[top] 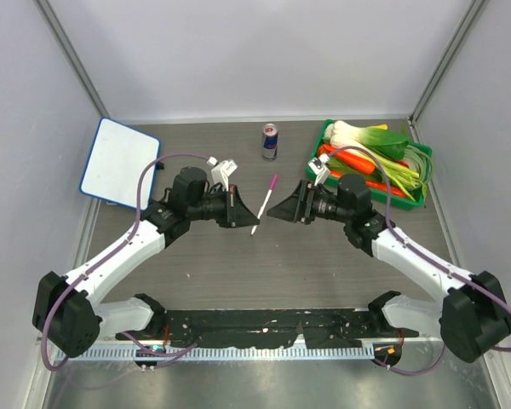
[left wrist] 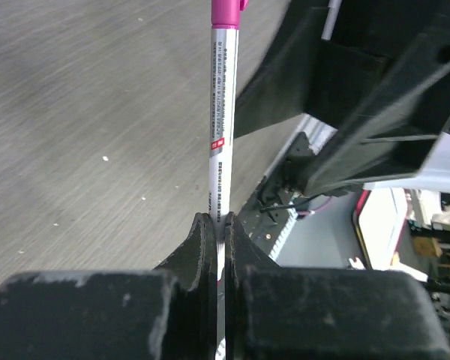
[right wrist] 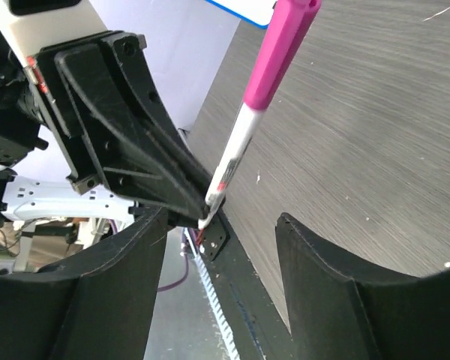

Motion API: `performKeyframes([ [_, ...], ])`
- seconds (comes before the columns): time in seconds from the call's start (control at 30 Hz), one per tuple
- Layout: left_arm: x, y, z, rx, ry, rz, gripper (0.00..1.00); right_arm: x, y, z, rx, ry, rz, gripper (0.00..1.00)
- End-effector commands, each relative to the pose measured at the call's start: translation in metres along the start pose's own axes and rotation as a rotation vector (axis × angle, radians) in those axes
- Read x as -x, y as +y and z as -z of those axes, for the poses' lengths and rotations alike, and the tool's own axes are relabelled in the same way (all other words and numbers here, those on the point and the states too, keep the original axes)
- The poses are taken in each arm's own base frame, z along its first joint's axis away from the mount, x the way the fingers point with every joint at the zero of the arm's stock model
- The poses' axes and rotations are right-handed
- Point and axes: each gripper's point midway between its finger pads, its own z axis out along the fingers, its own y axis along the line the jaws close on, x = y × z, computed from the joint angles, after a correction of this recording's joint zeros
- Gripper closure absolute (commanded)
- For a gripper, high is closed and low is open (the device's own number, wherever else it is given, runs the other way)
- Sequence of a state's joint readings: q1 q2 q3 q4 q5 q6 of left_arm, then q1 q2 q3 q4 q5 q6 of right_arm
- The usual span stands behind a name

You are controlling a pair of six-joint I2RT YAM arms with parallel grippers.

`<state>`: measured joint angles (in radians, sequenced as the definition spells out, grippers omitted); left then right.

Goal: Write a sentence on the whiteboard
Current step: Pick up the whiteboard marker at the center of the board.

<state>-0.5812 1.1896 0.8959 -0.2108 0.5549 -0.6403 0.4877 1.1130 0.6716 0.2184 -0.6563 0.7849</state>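
Pinch marker firm in shut left gripper, close gaping, empty right gripper squarely on pink cap, seemingly still on, pull along barrel, then reach whiteboard, far left.

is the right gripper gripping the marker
No, the left gripper clamps the marker; the right gripper stands open, not touching it.

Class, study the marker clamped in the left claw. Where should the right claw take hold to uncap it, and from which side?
Probably the pink cap: it stands free beyond the left claw, which pinches the white barrel of the marker. The open right claw faces it, so come from the right.
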Motion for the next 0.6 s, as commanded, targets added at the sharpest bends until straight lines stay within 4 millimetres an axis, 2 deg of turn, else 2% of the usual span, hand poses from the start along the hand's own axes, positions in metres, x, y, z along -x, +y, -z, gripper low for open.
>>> performKeyframes([
  [0.0,0.002,-0.030,0.005,-0.154,0.006,0.005,1.00,0.021,0.034,-0.016,0.137,-0.030,0.016,0.37],
  [0.1,0.001,-0.033,0.007,-0.171,-0.003,0.007,1.00,0.018,0.034,-0.021,0.139,-0.008,0.006,0.38],
  [0.23,0.002,-0.036,0.009,-0.183,-0.014,0.008,1.00,0.017,0.033,-0.024,0.145,-0.005,-0.002,0.46],
  [0.27,0.001,-0.037,0.009,-0.189,-0.013,0.014,1.00,0.017,0.034,-0.025,0.149,-0.007,-0.007,0.56],
  [0.37,-0.005,-0.036,0.008,-0.203,-0.001,0.036,1.00,0.020,0.042,-0.025,0.186,-0.018,-0.017,0.72],
  [0.4,-0.007,-0.036,0.009,-0.204,-0.002,0.040,1.00,0.020,0.043,-0.026,0.189,-0.018,-0.017,0.88],
  [0.43,-0.009,-0.035,0.010,-0.201,-0.003,0.043,1.00,0.021,0.042,-0.028,0.187,-0.018,-0.019,0.95],
  [0.47,-0.011,-0.032,0.011,-0.192,-0.003,0.048,1.00,0.022,0.043,-0.028,0.188,-0.019,-0.019,0.99],
  [0.53,-0.011,-0.030,0.013,-0.176,-0.020,0.049,1.00,0.021,0.042,-0.029,0.184,-0.019,-0.024,0.99],
  [0.57,-0.011,-0.028,0.013,-0.159,-0.024,0.054,0.97,0.021,0.042,-0.027,0.177,-0.027,-0.026,0.99],
])
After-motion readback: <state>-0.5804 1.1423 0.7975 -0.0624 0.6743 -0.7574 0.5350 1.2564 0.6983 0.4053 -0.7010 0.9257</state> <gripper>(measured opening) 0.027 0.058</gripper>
